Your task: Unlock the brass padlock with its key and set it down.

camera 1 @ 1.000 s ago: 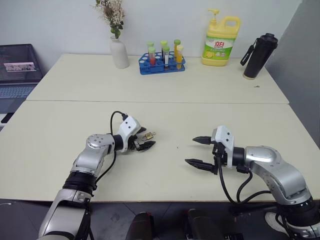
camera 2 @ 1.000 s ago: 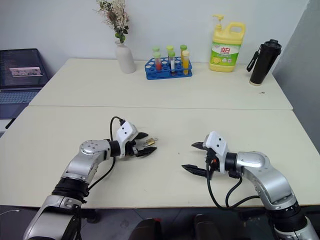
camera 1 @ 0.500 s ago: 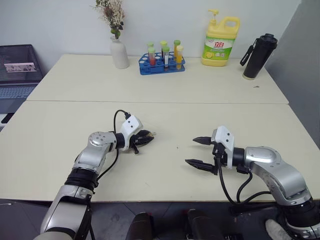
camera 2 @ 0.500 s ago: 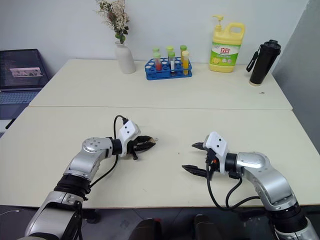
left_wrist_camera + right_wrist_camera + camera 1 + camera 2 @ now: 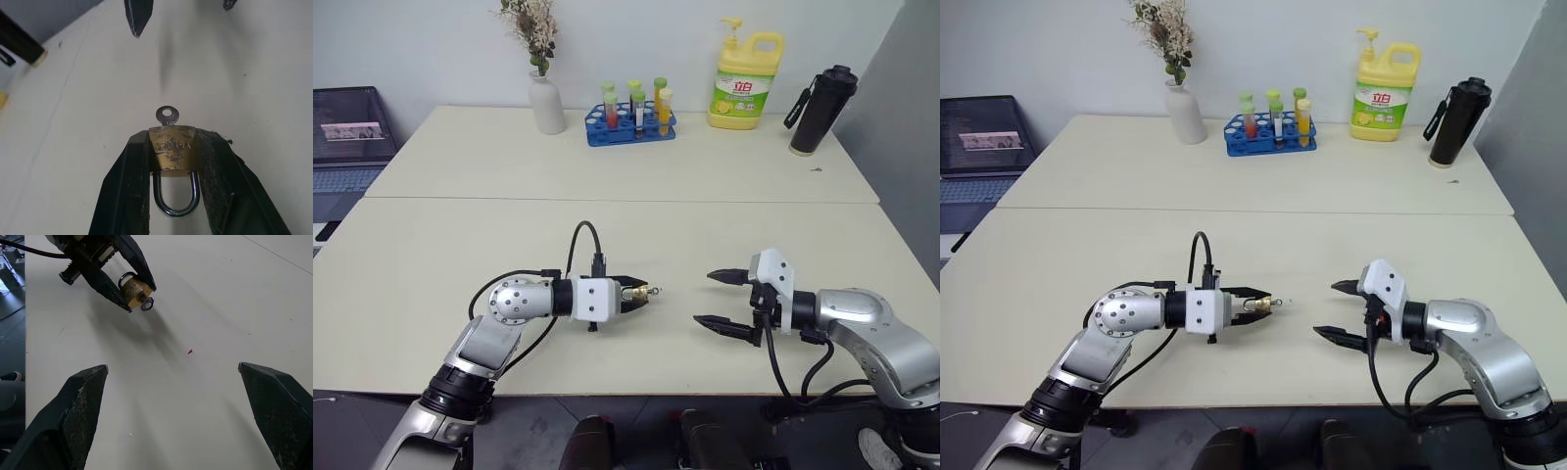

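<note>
Left gripper (image 5: 639, 293) is pinching the brass padlock (image 5: 172, 152) by its body, both fingers (image 5: 126, 196) pressing the gold sides, lock lifted off the table (image 5: 636, 235) and pointing toward the right gripper (image 5: 722, 300). Padlock is small, scuffed gold brass with stamped lettering on its face. The silver U shackle (image 5: 176, 194) is sitting back between the fingers, looking seated in the body. The key (image 5: 167, 116) is sticking out of the lock's far end, round silver bow with a hole, facing away from the wrist.

Right gripper is hanging spread wide, nothing between its fingers, a little apart from the key tip, both grippers facing each other over the near table.

Open room: bare cream tabletop is lying under and between both grippers; near table edge is running close below the arms. A seam is splitting the near table from the far one. Clutter is staying well away along the far side: white vase (image 5: 547, 103), blue test tube rack (image 5: 628, 126), yellow detergent bottle (image 5: 747, 81), black flask (image 5: 820, 97). Laptop (image 5: 350, 132) is sitting off the far left.

Head views are giving only a gold speck at the left fingertips; left wrist view is showing shackle and lettering; right wrist view is showing lock and key bow (image 5: 147, 304) side-on plus a tiny red fleck (image 5: 190, 351) on the table.
</note>
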`<control>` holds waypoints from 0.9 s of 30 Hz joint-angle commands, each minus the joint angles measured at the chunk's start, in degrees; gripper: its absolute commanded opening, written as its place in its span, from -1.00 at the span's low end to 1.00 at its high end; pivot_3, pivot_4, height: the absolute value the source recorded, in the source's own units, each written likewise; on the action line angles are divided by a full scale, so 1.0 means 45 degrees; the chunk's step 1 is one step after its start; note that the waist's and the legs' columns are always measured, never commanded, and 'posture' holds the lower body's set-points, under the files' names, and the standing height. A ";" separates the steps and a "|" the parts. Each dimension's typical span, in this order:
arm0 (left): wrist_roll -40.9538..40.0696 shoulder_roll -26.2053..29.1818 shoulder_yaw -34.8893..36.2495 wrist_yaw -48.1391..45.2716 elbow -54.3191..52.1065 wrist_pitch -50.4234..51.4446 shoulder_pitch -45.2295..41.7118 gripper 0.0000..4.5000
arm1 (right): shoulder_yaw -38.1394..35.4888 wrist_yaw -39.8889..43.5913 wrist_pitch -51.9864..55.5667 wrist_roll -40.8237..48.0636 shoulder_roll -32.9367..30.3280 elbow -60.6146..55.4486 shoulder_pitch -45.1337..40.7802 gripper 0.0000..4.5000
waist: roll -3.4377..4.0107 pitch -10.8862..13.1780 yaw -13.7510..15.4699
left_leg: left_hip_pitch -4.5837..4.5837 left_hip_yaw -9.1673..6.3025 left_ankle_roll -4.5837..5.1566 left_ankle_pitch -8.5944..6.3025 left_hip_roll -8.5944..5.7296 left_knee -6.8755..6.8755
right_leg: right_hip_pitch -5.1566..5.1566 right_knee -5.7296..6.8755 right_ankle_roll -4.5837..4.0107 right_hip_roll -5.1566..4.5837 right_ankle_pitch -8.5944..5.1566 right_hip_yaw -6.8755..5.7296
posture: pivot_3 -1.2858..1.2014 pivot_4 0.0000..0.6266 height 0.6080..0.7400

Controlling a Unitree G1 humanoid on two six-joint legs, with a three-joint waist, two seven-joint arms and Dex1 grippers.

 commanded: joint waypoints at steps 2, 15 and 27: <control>0.1303 0.0231 -0.0303 0.0921 0.1040 -0.4591 -0.0600 -0.56 | -0.0521 0.0017 -0.0708 0.0758 0.0571 -0.0599 -0.0017 1.00 | 0.0000 0.0000 -0.0026 | 0.0001 0.0001 0.0000 0.0000 0.0004 0.0000 | 0.0000 0.0000 -0.0001 0.0003 0.0001 0.0002 | 0.03 -0.52 1.00; 0.3734 -0.0046 0.0237 0.4740 0.1763 -0.8077 -0.1067 -0.56 | -0.0024 -0.0565 0.3160 0.3325 0.1451 0.0073 -0.1479 1.00 | 0.0000 0.0000 -0.0028 | -0.0003 0.0005 0.0000 0.0000 0.0005 0.0002 | 0.0001 0.0001 0.0002 -0.0002 0.0004 -0.0001 | 0.03 -0.52 1.00; 0.4276 0.0301 -0.0029 0.5582 0.1588 -0.8021 -0.1089 -0.56 | -0.0071 -0.0765 0.3975 0.4255 0.1911 0.0339 -0.1925 0.92 | 0.0000 0.0000 -0.0039 | -0.0003 0.0004 0.0000 0.0000 0.0006 0.0001 | 0.0001 0.0003 0.0003 -0.0003 0.0004 -0.0007 | 0.03 -0.52 1.00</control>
